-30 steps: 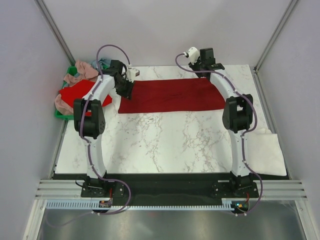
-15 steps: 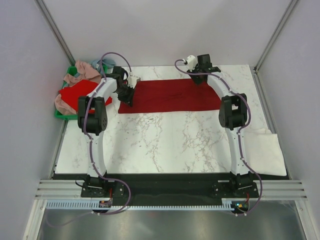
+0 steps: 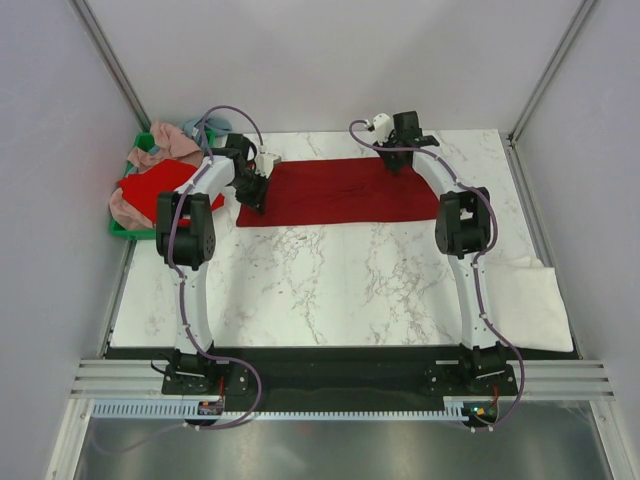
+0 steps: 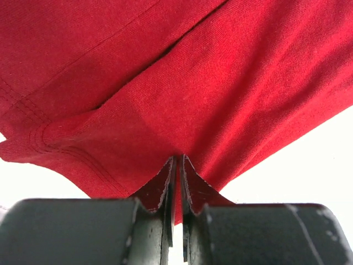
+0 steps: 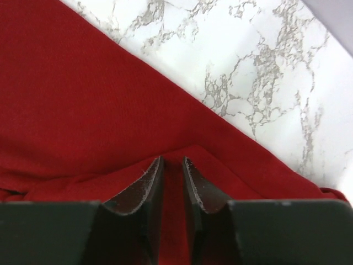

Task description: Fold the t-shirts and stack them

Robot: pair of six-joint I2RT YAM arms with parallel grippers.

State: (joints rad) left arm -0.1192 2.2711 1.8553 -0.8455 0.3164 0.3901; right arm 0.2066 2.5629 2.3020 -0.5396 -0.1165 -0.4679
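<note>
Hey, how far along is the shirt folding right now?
Done: one cream-white shirt lies folded by the right arm. In hand: the crimson shirt is a long strip, its end pinched by the left end effector, its far edge by the right end effector. Left: finishing that fold, stacking it, and the pile of shirts in the green crate.

Both arms are stretching up the frame from bases at the bottom edge. The left arm [image 3: 185,240] is bending its wrist rightward at upper left, its left hand [image 4: 176,161] pinching the crimson t-shirt [image 3: 340,192], fingers almost touching. The right arm [image 3: 462,225] is arching toward upper centre, its right hand [image 5: 172,161] nipping a raised fold.
</note>
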